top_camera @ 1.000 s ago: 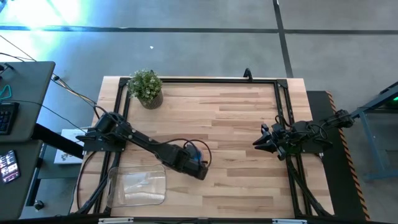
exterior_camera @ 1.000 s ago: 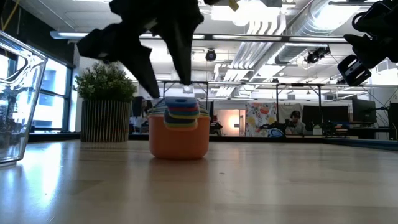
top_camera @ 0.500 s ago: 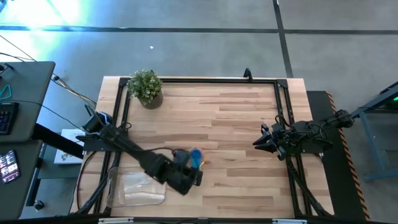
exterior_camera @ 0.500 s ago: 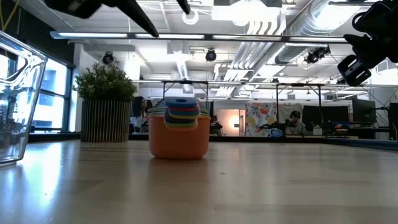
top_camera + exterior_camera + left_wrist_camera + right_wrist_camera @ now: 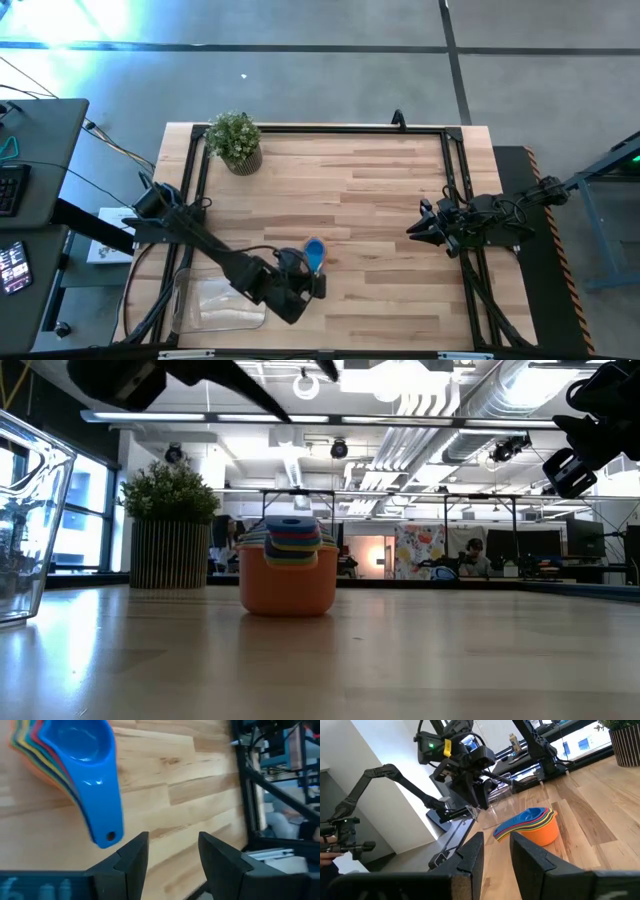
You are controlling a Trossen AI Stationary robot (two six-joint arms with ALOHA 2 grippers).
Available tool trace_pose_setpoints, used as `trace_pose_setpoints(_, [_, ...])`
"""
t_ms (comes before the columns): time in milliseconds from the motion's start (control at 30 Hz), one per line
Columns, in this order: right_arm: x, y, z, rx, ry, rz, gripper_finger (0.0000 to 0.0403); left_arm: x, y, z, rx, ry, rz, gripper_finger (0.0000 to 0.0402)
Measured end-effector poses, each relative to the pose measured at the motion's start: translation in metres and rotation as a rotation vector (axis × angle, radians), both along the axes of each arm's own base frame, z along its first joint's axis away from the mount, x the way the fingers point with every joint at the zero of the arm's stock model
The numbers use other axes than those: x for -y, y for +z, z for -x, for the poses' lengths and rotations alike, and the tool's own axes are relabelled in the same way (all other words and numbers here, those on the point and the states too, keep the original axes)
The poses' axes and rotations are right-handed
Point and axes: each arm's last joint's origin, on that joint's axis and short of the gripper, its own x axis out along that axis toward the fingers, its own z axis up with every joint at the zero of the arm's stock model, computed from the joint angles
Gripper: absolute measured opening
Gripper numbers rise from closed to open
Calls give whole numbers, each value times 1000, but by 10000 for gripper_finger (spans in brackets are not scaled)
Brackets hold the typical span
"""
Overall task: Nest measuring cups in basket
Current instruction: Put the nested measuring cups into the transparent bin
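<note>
Measuring cups [image 5: 314, 252] nested on the tabletop [image 5: 380, 200], just right of the basket [image 5: 220, 300].
Left tool [image 5: 300, 290] hovers near them, fingers parted, holding nothing. Right tool [image 5: 415, 229] waits at the right edge, fingers slightly apart, empty. A potted plant [image 5: 235, 140] stands far left.

Light: bright, even, from ceiling lamps [image 5: 305, 382] in the low view.
Glare: blue-white patch on the floor [image 5: 70, 25] in the high view.
Backlight: left arm [image 5: 180, 375] is a dark silhouette.
Blur: the cups [image 5: 75, 765] are soft in the left wrist view.
</note>
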Motion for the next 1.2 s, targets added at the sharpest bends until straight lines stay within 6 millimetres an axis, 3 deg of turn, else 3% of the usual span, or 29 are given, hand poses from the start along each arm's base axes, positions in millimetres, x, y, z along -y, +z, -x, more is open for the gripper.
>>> trace_pose_setpoints(467, [0, 0, 0, 0, 0, 0, 87, -30, -1, -19, -145, -50, 260, 193])
trace_pose_setpoints(800, [0, 0, 0, 0, 0, 0, 87, -44, 35, -20, -291, -65, 273, 202])
trace_pose_setpoints(933, [0, 0, 0, 0, 0, 0, 87, -52, 31, -24, -328, -65, 297, 206])
trace_pose_setpoints(1200, [0, 0, 0, -2, 0, 1, 87, -51, -1, -42, -419, -51, 319, 226])
